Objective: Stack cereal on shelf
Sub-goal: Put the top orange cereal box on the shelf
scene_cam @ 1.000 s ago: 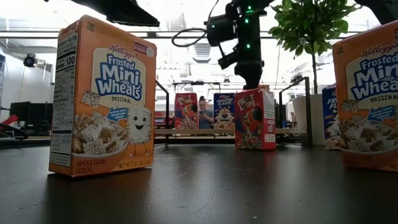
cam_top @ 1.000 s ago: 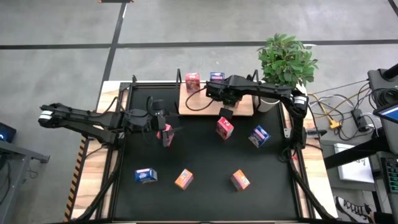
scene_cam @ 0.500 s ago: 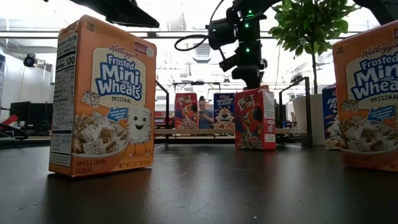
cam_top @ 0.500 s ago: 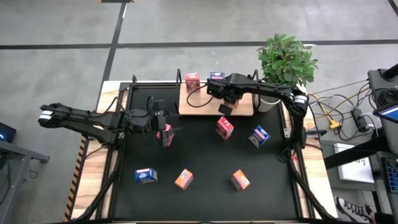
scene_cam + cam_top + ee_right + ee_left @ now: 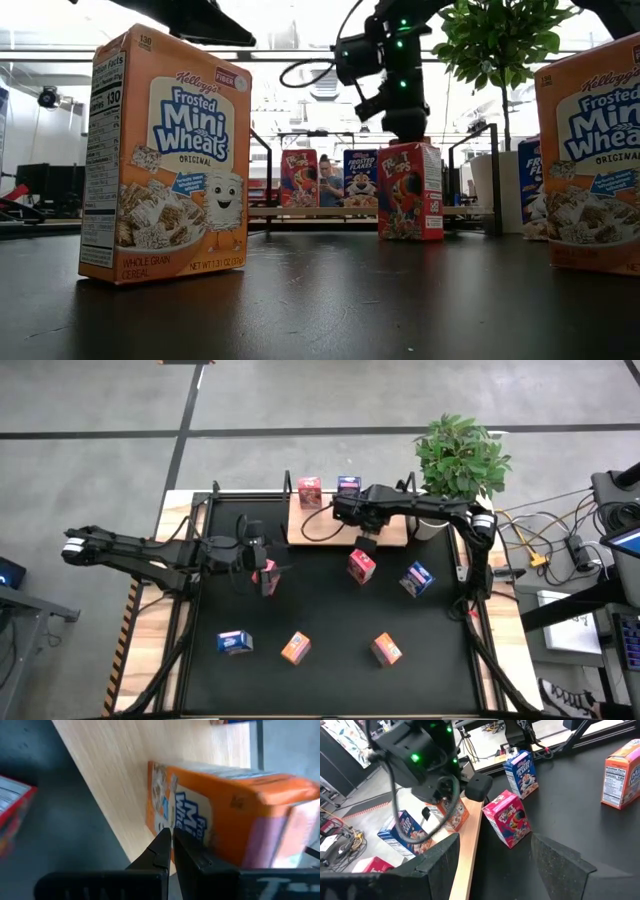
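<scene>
The shelf [image 5: 395, 532] is a light-wood board at the table's far edge. A red box [image 5: 310, 490] and a blue box [image 5: 348, 484] stand on it. An orange box [image 5: 225, 805] rests on the board near its near edge. My right gripper [image 5: 170, 837] is shut, and its tips are at that box's printed front. My left gripper [image 5: 495, 855] hovers open on the table's left side. In the high view a pink box [image 5: 268, 578] stands at its fingertips; the left wrist view does not show it. My right gripper comes slanting down from above, and its shut fingertips [image 5: 164, 840] stand at the lower edge of the orange box's printed front [image 5: 162, 800]. The box rests on the wood board. I cannot tell whether the tips touch it.
On the black table stand a red box [image 5: 360, 565], two blue boxes [image 5: 417, 578] [image 5: 234, 642] and two orange boxes [image 5: 295, 648] [image 5: 386, 648]. A potted plant [image 5: 460, 455] stands beside the shelf's right end. A cable loop hangs from my right arm above the shelf's left part.
My right gripper has swayed slightly over the shelf's near edge and come back to nearly the same spot. No box on the table has moved.
</scene>
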You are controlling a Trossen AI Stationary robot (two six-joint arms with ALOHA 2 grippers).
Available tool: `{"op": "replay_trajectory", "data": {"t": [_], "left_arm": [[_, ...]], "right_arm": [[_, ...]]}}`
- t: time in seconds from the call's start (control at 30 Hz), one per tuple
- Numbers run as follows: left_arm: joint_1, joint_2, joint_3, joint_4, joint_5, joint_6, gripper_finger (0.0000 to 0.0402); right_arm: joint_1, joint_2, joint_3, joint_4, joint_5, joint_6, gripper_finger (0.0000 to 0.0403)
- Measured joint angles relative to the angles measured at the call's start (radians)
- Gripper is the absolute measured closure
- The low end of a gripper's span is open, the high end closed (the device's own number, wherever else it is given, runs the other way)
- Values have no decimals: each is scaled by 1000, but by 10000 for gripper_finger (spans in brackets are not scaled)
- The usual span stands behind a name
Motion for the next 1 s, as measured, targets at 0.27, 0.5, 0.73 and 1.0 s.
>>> {"op": "replay_trajectory", "data": {"t": [0.27,0.5,0.73,1.0], "left_arm": [[0,0,0,2,0,-109,171],[0,0,-2,-1,0,-125,171],[0,0,-3,-40,0,-103,171],[0,0,-3,-51,0,-64,171]], "right_arm": [[0,-14,-72,49,95,-54,394],[-6,-14,-78,108,100,-108,394],[-12,-14,-78,118,99,-82,394],[-41,-14,-84,132,100,-46,394]]}}
